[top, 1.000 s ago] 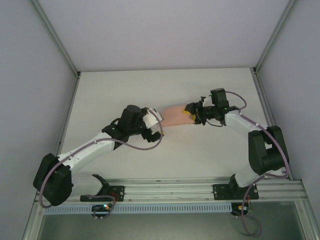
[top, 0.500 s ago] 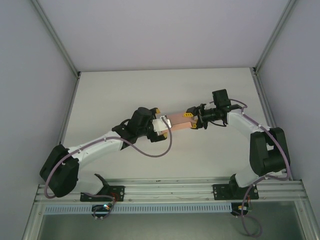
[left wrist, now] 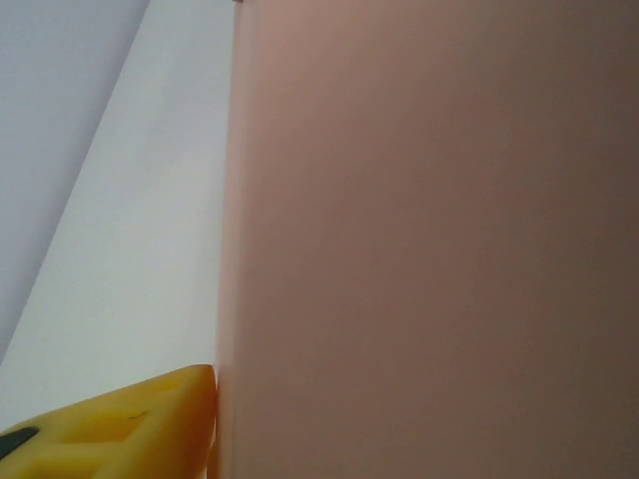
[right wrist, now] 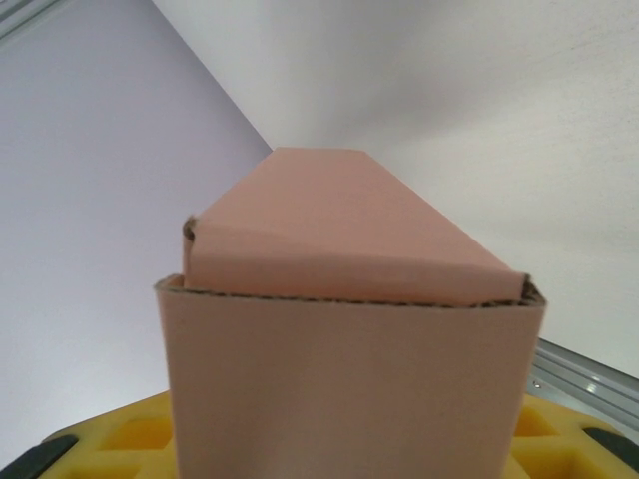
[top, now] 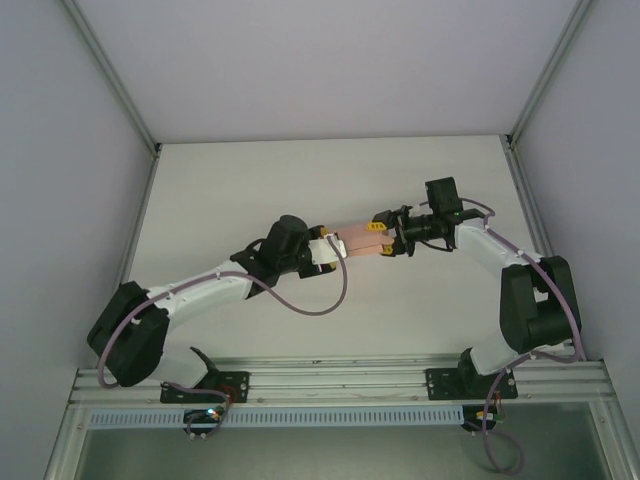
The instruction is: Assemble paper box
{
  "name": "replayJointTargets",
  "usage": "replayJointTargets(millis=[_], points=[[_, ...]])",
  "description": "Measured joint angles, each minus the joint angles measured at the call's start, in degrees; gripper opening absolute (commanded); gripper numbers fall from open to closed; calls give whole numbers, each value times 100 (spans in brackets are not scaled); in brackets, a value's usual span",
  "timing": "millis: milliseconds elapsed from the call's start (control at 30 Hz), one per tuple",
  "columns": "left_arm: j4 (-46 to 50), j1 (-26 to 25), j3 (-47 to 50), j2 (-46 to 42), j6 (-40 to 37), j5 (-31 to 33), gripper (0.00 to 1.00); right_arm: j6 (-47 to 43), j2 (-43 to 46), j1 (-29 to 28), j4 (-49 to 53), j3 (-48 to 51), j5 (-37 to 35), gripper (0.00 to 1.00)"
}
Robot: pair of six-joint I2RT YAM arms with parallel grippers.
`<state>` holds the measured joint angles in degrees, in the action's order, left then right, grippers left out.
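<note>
The left tool (top: 334, 248) has reached the paper box (top: 357, 243), grasped above the tabletop (top: 250, 180) by the right tool (top: 384, 240), so two-handed folding may begin; whether the left one clamps, I cannot tell.

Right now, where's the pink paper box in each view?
Top external: paper box just right of centre, lying left-right against the white table.
Left wrist: fills the right two-thirds; table at left.
Right wrist: centre, lower half; table upper right.
Shared landmark: the white table.
</note>
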<state>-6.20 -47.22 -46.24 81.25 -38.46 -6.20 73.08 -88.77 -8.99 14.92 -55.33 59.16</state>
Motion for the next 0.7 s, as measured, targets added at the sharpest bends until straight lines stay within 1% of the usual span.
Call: replayJointTargets(millis=[133,167,233,267,333,367,400,433,500,567,700], points=[[-72,0,52,-52,-20,-13,50,52,0,0,4,0,4,50],[-72,0,57,-63,-20,-22,50,61,0,0,4,0,4,58],[-85,0,59,-76,-15,-48,47,39,0,-4,9,0,26,62],[-98,0,59,-81,-17,-74,47,15,0,-15,4,0,55,67],[-96,-2,57,-85,-15,-114,46,-11,0,-28,7,0,96,72],[-94,0,57,-87,-15,-127,45,-44,0,-28,9,0,111,78],[-79,0,57,-87,-15,-131,44,-68,2,-28,15,0,116,97],[-57,0,57,-87,-13,-131,44,-96,2,-26,31,-2,111,100],[28,0,55,-90,-15,-131,43,-284,9,-17,98,-13,68,100],[197,11,42,-103,-15,-133,43,-597,44,28,350,-96,-142,100],[925,170,-197,-114,20,-323,44,-1585,345,168,966,-474,-1045,100]])
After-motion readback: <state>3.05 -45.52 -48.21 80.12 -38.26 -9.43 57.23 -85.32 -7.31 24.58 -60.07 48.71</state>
